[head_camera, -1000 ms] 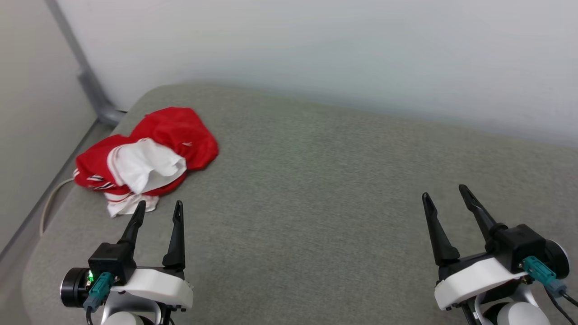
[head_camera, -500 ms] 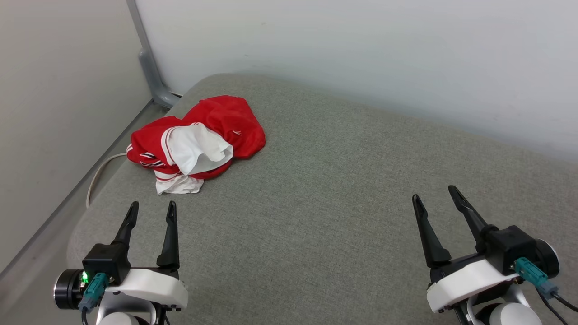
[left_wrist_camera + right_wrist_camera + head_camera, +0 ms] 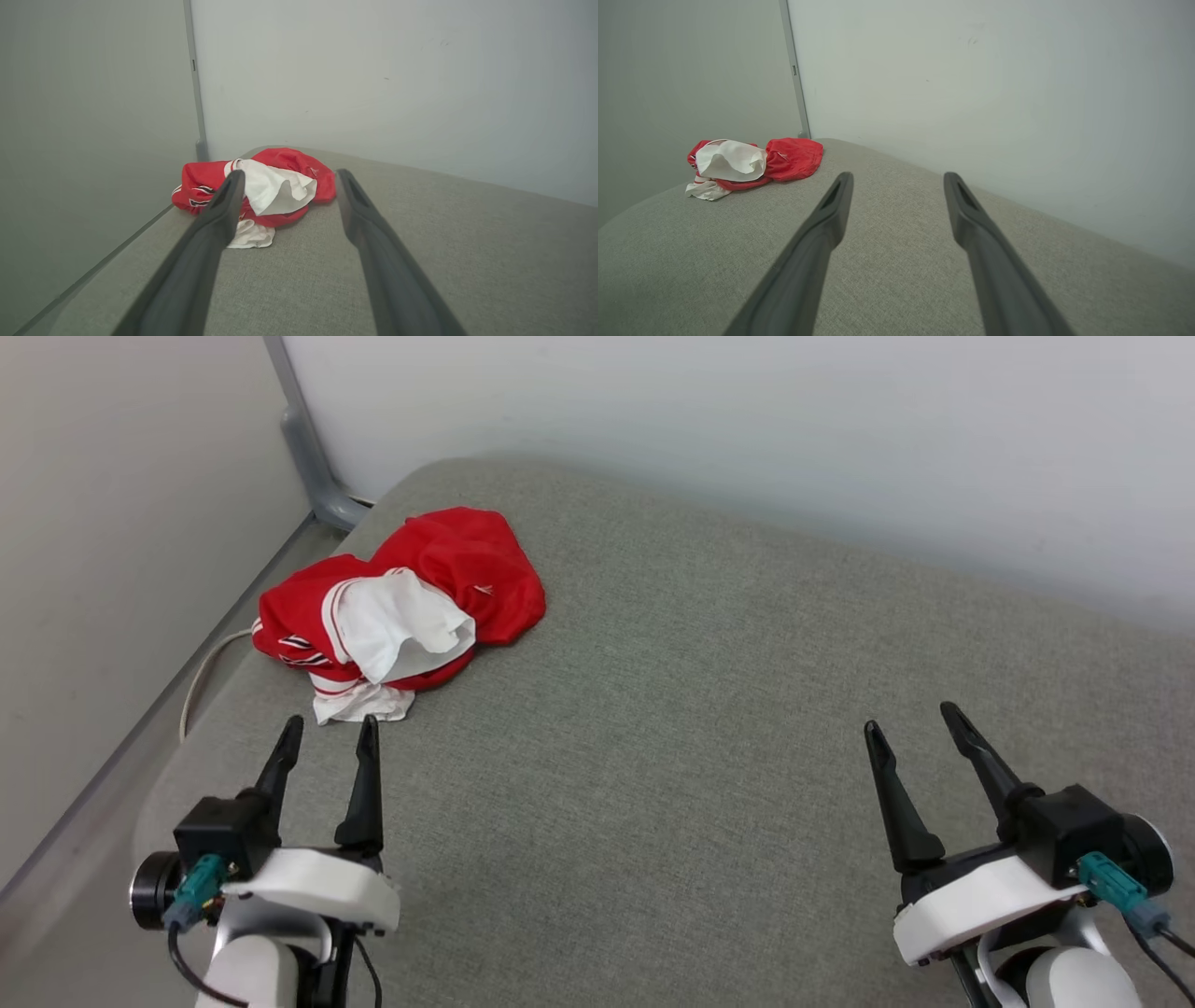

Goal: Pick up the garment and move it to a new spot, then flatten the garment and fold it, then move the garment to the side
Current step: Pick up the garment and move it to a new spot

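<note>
The left tool (image 3: 332,721) has edged nearer the crumpled red jersey (image 3: 467,569), far left on the grey cushion (image 3: 700,709); it and the right tool (image 3: 910,717) are spread, empty. Likely limp, light cloth: pinch a raised fold.

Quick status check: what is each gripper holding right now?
Left gripper: open, empty, pointing at the red jersey.
Right gripper: open, empty, above the grey cushion.
</note>
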Available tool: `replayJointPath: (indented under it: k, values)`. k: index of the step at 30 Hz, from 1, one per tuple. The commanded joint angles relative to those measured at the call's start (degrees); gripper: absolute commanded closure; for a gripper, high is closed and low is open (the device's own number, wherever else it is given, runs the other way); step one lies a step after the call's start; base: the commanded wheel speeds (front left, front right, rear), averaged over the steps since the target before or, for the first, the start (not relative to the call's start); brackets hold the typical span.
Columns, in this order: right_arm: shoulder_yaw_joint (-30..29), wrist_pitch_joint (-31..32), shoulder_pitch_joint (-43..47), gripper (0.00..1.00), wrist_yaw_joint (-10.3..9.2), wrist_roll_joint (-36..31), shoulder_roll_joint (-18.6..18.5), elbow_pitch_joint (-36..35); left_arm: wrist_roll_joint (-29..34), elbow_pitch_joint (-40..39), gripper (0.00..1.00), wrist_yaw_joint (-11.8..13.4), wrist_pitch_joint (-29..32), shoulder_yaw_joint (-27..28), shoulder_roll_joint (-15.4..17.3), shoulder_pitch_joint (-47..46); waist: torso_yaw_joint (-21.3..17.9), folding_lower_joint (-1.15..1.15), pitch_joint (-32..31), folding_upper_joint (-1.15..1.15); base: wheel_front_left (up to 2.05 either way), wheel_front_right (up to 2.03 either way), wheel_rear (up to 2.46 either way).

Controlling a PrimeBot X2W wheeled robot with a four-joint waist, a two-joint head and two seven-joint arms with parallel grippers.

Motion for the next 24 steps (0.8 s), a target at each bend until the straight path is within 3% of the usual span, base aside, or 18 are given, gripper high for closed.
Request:
replayJointPath:
  k: [1,10,16,24]
  values:
    - [0.0,0.3,-1.1,0.0,-0.04,-0.3,-0.5,-0.5,-1.0,1.0,0.0,-0.1,-0.2,-0.3,0.6,-2.0,-1.3,0.0,2.2,0.0,0.0,0.0,0.0]
    - [0.7,1.6,-4.7,0.0,-0.04,0.1,-2.5,-3.0,-5.9,9.4,0.0,-0.1,2.4,0.6,4.8,-14.6,-6.2,0.0,10.2,0.0,0.0,0.0,0.0]
    - [1.1,2.2,-7.8,0.0,-0.04,0.6,-4.1,-5.4,-11.9,14.8,0.0,-0.1,12.3,0.2,10.2,-24.6,-9.5,0.0,16.6,0.0,0.0,0.0,0.0]
    - [2.1,2.0,-12.1,0.0,-0.04,1.1,-5.5,-8.4,-21.0,20.5,0.0,-0.1,31.1,0.2,20.0,-34.5,-13.0,0.0,24.8,0.0,0.0,0.0,0.0]
